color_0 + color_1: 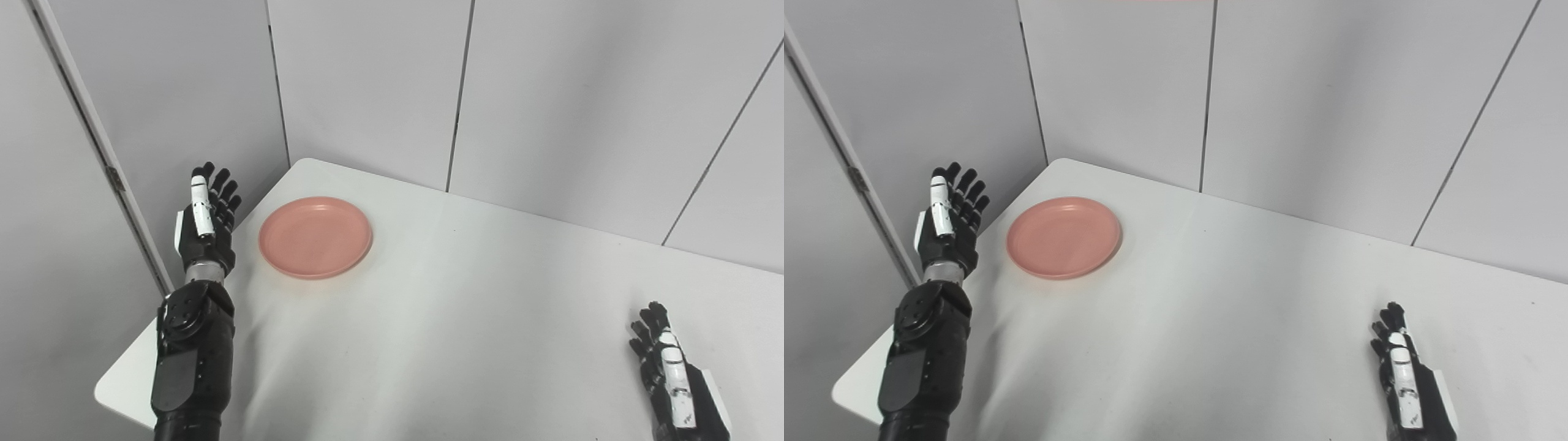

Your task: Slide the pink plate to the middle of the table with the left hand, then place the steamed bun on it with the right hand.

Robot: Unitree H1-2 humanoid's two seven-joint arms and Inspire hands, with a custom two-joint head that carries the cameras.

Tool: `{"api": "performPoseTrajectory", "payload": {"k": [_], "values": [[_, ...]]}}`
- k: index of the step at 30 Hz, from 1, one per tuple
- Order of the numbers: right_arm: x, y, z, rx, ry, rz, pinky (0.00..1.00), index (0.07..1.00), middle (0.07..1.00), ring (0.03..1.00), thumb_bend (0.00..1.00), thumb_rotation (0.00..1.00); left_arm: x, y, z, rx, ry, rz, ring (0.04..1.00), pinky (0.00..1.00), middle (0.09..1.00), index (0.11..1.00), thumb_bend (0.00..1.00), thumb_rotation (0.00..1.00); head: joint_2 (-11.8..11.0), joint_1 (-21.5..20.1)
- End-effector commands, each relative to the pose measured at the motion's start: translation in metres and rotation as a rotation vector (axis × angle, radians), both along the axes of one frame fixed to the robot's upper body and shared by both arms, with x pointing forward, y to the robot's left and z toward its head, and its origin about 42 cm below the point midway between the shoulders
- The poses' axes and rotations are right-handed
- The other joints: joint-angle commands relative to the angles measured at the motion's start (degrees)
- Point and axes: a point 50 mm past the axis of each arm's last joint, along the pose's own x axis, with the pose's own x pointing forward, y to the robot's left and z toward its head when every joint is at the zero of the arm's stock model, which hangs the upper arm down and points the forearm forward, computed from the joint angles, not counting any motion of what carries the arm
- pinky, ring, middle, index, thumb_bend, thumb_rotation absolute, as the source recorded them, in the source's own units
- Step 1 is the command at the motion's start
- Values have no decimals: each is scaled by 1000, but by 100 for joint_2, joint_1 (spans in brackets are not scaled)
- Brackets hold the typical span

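A round pink plate [315,236] lies empty near the far left corner of the white table [465,318]. My left hand [207,217] is raised just off the table's left edge, to the left of the plate and apart from it, open with fingers stretched upward. My right hand [670,373] rests low at the near right of the table, open, holding nothing. No steamed bun shows in either view.
Grey wall panels [367,86] stand close behind the table's far edge. A vertical door or panel frame [104,159] runs down the left, right beside my left arm [193,361]. The table's near left corner [107,389] is rounded.
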Motion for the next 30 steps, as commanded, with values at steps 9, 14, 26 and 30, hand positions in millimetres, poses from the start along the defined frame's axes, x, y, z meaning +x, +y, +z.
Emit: {"api": "performPoseTrajectory", "payload": {"k": [9,14,26,30], "values": [[-7,-2,-9,-3,51,-11,1000,1000,1000,981,153,1000,12,8,12,13,-46,0,923,946,938,937,420,1000,33,-18],[-7,-2,-9,1,47,-17,1000,1000,995,974,148,1000,17,6,4,-59,-46,-31,903,925,929,936,411,1000,40,-27],[-7,-3,-9,-16,44,-8,1000,1000,1000,980,148,1000,27,2,-26,-95,39,-86,927,938,951,951,409,1000,75,-44],[-8,-2,-9,-14,43,-7,1000,1000,999,978,150,1000,30,-3,-30,-104,49,-102,927,932,945,944,405,1000,89,-50]]}}
